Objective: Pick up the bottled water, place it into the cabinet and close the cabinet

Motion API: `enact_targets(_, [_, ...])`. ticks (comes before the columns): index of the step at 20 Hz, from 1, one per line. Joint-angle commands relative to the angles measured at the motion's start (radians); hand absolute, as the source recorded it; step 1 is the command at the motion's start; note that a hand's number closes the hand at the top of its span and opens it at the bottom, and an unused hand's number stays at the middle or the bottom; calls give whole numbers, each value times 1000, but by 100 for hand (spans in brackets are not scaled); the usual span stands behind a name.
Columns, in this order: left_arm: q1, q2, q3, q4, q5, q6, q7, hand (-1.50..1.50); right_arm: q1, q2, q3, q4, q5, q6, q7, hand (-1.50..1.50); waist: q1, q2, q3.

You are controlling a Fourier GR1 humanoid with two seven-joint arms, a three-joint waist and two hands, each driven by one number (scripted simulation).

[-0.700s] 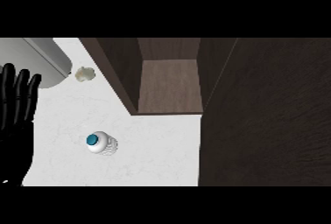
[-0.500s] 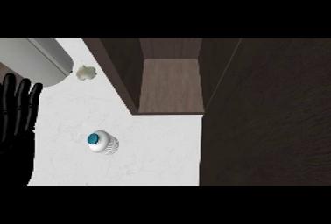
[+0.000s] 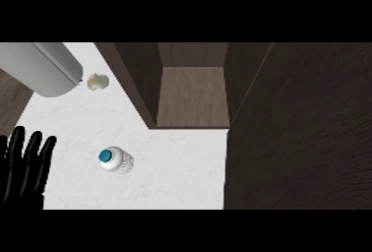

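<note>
Left hand (image 3: 26,167) cut off at left edge.

The light over my counter (image 3: 181,167) is even and fairly bright, and the white top in the middle and lower left of the frame shows no glare. The cabinet (image 3: 190,93) at upper centre stays dim inside, its walls darker than its shelf. The big door (image 3: 305,128) filling the right side is nearly black. My left hand (image 3: 25,170), at the lower left edge, reads as a flat dark shape. The bottled water (image 3: 115,159) casts almost no shadow.
</note>
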Motion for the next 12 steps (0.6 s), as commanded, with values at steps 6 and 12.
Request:
enact_targets(6, [252, 0, -47, -186, 58, -19, 7, -150, 219, -18, 23, -251, -57, 49, 71, -150, 1, 0, -1])
enact_targets(12, [298, -11, -130, -212, 1, 4, 5, -150, 298, -16, -8, -243, -86, 100, -24, -150, -4, 0, 0])
